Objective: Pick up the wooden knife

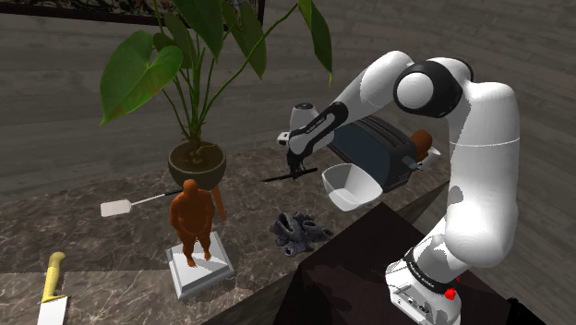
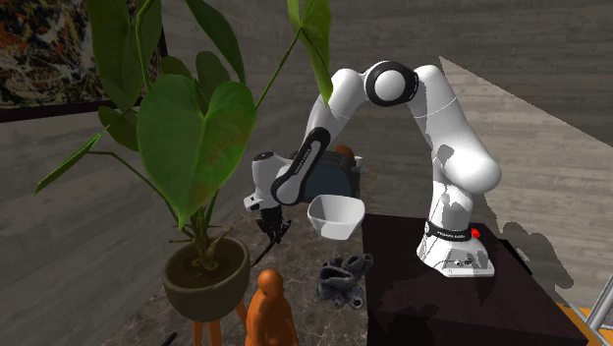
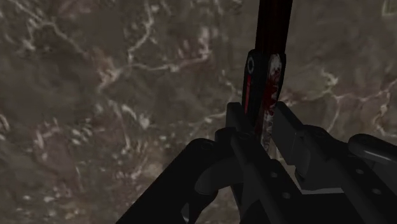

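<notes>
The arm is reaching out from its dark stand (image 1: 365, 272) over the marble counter (image 1: 111, 249), and the claw (image 1: 296, 171) is pointing down at the stone near the middle of it. Looking along the claw, I am seeing its two black fingers (image 3: 236, 118) closing on the knife (image 3: 263, 71), one on each side of the handle and pressing against it, so the claw is gripping the knife. The handle is showing dark red with pale flecks and a round rivet near its end (nothing about it looks like plain wood), and the rest of the knife is running on as a thin black strip away from the fingers.

From the shoulder side the knife is sticking out of the claw as a dark sliver, towards the shoulder view's left, roughly level. It seems to be hanging just above the counter rather than lying on it, though from here I cannot be sure.

Just beside the claw, on the shoulder view's right, a white bowl (image 1: 351, 187) is sitting in front of a dark toaster (image 1: 374, 146). A crumpled dark grey object (image 1: 299, 231) is lying nearer the stand.

Farther to the shoulder view's left, a big-leaved plant (image 1: 138, 74) is standing in a brown pot (image 1: 197, 166). In front of it an orange-brown figure (image 1: 192, 217) is standing on a white base (image 1: 198, 274). A white spatula (image 1: 117, 209) is lying beside the pot, and a yellow-handled knife (image 1: 53, 275) is lying at the counter's near corner, well apart from the claw.
</notes>
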